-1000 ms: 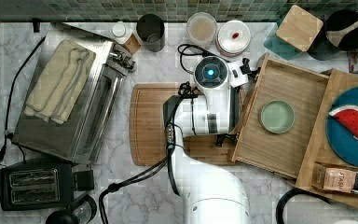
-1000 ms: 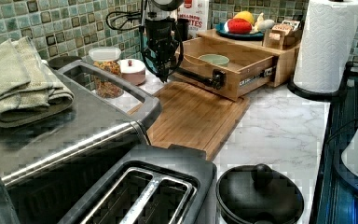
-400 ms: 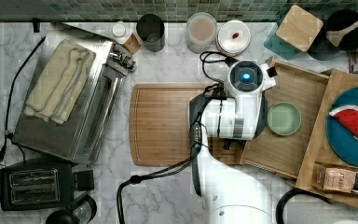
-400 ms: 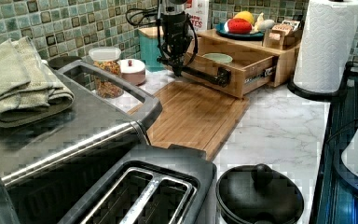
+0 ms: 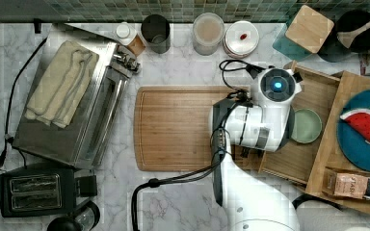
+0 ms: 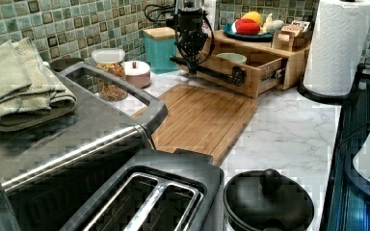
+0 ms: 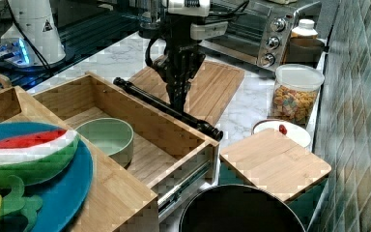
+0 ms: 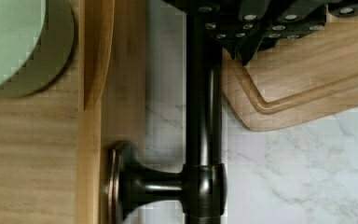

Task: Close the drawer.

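The light-wood drawer [image 7: 147, 157] stands partly pulled out of its stand, with a pale green bowl [image 7: 105, 137] inside it. A black bar handle [image 7: 149, 100] runs along its front wall. My gripper [image 7: 178, 99] is shut and points down, its tips resting against the outer side of the bar near its middle. In the wrist view the fingertips [image 8: 242, 49] meet beside the handle [image 8: 204, 116], on the cutting board [image 8: 307, 74] side. The left view has the gripper [image 6: 191, 57] at the drawer's front [image 6: 250, 83]. In the top view my arm covers the handle and part of the drawer [image 5: 294, 161].
A brown cutting board [image 5: 173, 127] lies on the marble counter right before the drawer. The stand's top carries a blue plate of toy fruit [image 5: 361, 130]. A toaster oven [image 5: 72, 110], a toaster [image 5: 33, 190], jars [image 5: 208, 31] and a paper towel roll [image 6: 339, 43] surround the area.
My arm has moved toward the top view's right with the gripper against the handle, and the drawer has slid further into its stand.
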